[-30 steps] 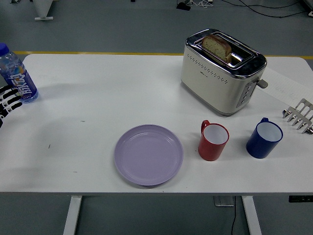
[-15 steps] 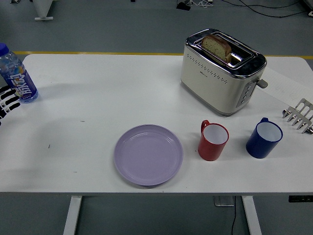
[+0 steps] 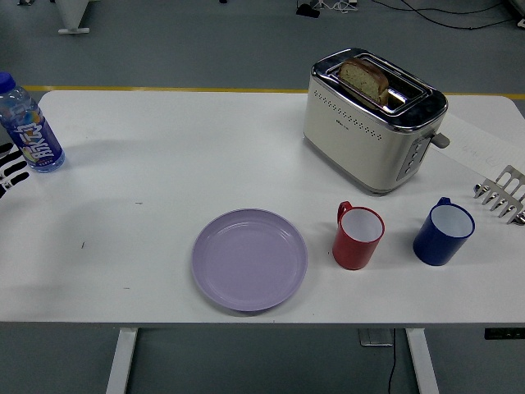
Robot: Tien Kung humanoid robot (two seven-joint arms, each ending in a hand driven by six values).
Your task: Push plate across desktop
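left hand, black fingers, white bands

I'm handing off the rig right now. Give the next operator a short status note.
Left hand: at the table's left edge beside the water bottle, holding nothing, far from the plate.
Right hand: at the right edge; grip unclear.
Purple plate: near the front edge, left of the red mug, untouched.
Done: nothing. Left: reach the plate and push it across.
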